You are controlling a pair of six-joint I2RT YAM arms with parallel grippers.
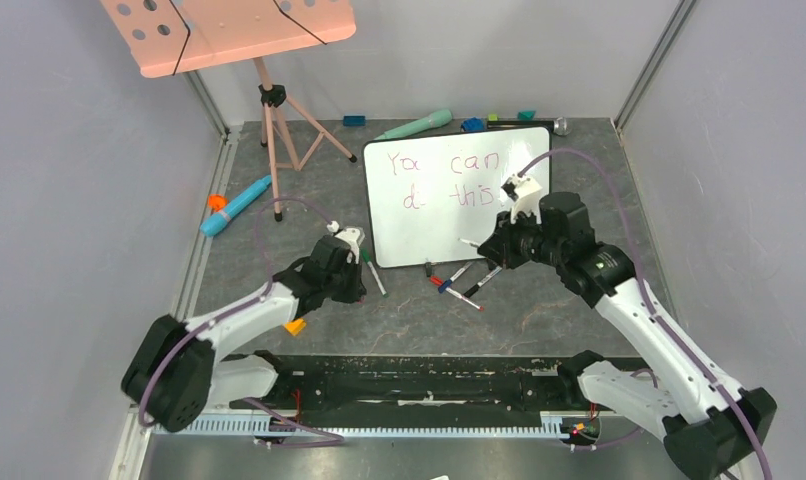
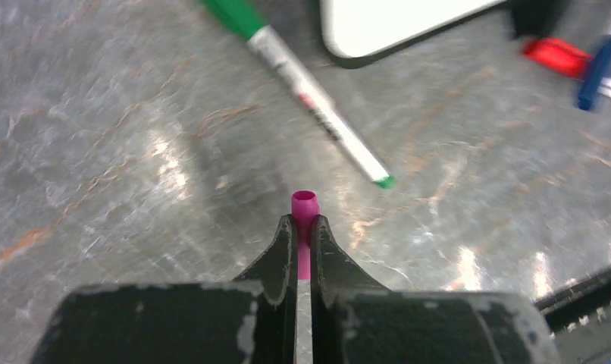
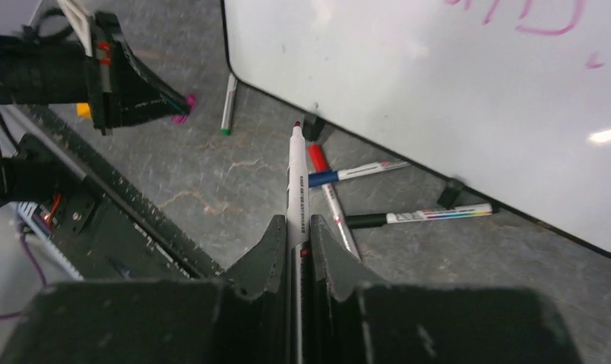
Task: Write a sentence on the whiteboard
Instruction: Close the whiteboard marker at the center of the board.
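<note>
Cap, magenta and tubular, sits pinched tight in the left tool, over grey veined counter just off the whiteboard's rounded near-left corner. Glossy board lies flat, sentence in two magenta lines. Right tool, by its near-right edge, clamps a slim white marker; loose pens beside.

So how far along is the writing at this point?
Done: the sentence sits in two red lines on the whiteboard, partly hidden in the top view. In hand: the right gripper holds the uncapped marker away from the writing, and the left gripper grips a pink cap. Likely left: recapping the marker.
</note>
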